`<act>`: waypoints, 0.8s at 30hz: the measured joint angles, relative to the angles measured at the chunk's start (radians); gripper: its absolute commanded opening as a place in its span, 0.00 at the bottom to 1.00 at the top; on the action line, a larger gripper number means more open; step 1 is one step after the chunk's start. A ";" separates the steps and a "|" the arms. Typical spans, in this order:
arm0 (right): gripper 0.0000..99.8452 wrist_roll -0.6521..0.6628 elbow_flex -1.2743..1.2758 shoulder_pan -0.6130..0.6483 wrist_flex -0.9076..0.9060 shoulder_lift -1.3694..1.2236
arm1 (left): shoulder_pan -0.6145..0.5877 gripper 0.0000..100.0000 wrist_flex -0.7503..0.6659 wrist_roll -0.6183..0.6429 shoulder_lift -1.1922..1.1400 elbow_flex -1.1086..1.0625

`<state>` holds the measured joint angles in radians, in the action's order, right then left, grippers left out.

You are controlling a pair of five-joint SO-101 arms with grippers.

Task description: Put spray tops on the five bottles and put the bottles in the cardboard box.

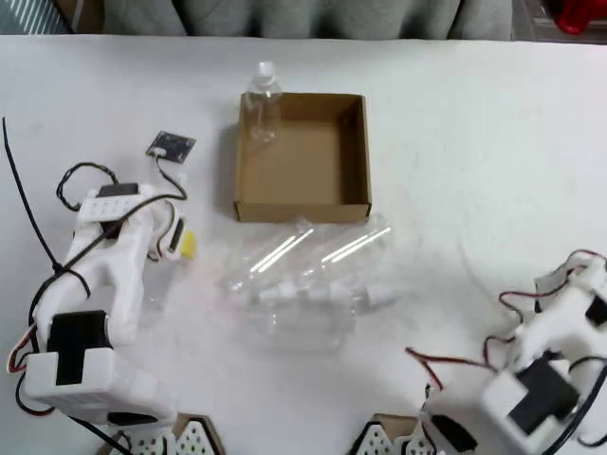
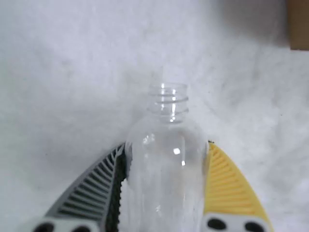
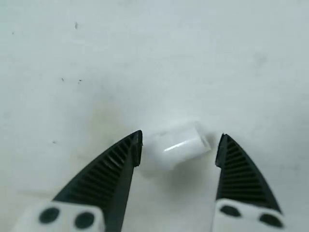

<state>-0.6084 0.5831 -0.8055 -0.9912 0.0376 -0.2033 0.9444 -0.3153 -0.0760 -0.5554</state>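
**Seating a top on the held bottle**

Our left tool (image 2: 166, 146) is clamped on a clear bottle (image 2: 166, 183), one grey pad and one yellow pad pressed to opposite sides of its body. Its threaded neck is bare. This pair sits well to the left of the cardboard box (image 1: 302, 201); we cannot tell whether the bottle stands upright or leans.

Our right tool (image 3: 180, 137) hangs with its black fingers apart on either side of a small white piece (image 3: 181, 144) lying on the counter (image 3: 145, 58), which we take for a spray top. That arm is well off from the box's near right corner.

A capped bottle (image 1: 262, 100) stands at the box's far left corner. A heap of bottles (image 1: 303, 275) and loose tops lies just in front of the box's near wall.

As we judge it, the step in hand is picking up this top.

- We should close on it squarely, since a short round piece can roll or squirt out of the fingers.
- We should keep the left grip firm and low on the body, leaving the threads free.
- We should bring the top down in line with the neck, because a tilted start would likely jam it.
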 measured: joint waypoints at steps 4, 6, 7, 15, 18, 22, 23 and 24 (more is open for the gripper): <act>0.20 -0.015 -0.112 0.011 -0.021 -0.161 | 0.000 0.02 0.000 0.000 0.000 0.000; 0.15 -0.020 -0.169 0.012 -0.028 -0.235 | 0.000 0.02 0.000 0.000 0.000 0.000; 0.11 -0.021 -0.195 0.017 -0.035 -0.262 | 0.000 0.02 0.000 0.000 0.000 0.000; 0.01 0.075 -0.384 0.006 -0.218 -0.394 | 0.000 0.02 0.000 0.000 0.000 0.000; 0.02 0.112 -0.483 0.008 -0.285 -0.413 | 0.000 0.02 0.000 0.000 0.000 0.000; 0.02 0.118 -0.631 0.002 -0.345 -0.419 | 0.000 0.02 0.000 0.000 0.000 0.000; 0.02 0.118 -0.661 -0.009 -0.354 -0.419 | 0.000 0.02 0.000 0.000 0.000 0.000; 0.02 0.123 -0.694 -0.015 -0.358 -0.419 | 0.000 0.02 0.000 0.000 0.000 0.000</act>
<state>-0.4856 -0.1105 -0.8209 -1.3487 -0.3813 -0.2033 0.9444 -0.3153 -0.0760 -0.5554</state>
